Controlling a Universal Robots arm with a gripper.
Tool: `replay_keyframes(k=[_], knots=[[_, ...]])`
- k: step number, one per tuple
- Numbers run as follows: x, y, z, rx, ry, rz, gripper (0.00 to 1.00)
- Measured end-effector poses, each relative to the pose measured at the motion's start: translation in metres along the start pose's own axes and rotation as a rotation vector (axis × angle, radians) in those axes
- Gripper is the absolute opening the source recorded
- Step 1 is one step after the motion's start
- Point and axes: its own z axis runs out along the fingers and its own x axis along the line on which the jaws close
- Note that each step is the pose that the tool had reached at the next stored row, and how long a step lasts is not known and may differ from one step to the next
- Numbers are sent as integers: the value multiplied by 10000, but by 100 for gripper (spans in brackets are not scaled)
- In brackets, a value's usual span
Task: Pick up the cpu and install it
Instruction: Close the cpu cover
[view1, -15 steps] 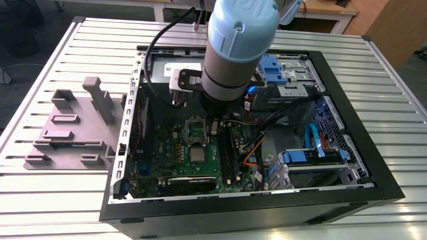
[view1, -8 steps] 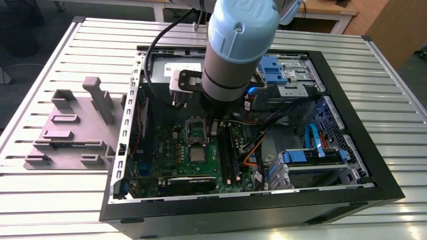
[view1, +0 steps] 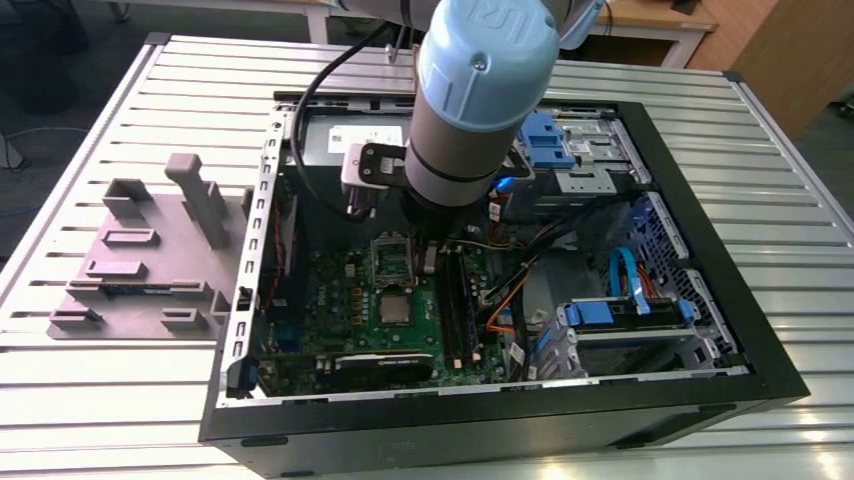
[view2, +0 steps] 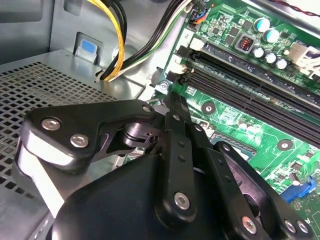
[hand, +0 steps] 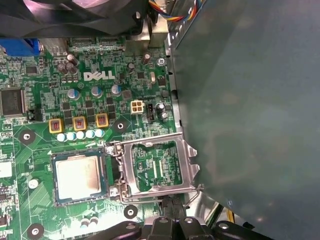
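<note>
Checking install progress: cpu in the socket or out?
In. The cpu lies flat within the socket frame; the metal bracket is swung open beside it.

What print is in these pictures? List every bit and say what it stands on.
White logo on the green board, near the cpu: a brand mark, left unquoted.
Fine white lettering on that board: too small to read.
White sticker on the grey metal box: blurred.
Letters on the arm's blue cap: cut off.
</note>
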Motion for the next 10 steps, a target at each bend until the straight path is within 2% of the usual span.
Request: replay_keyframes(k=[10], knots=[[6,36,14,3,-2,-1,11]])
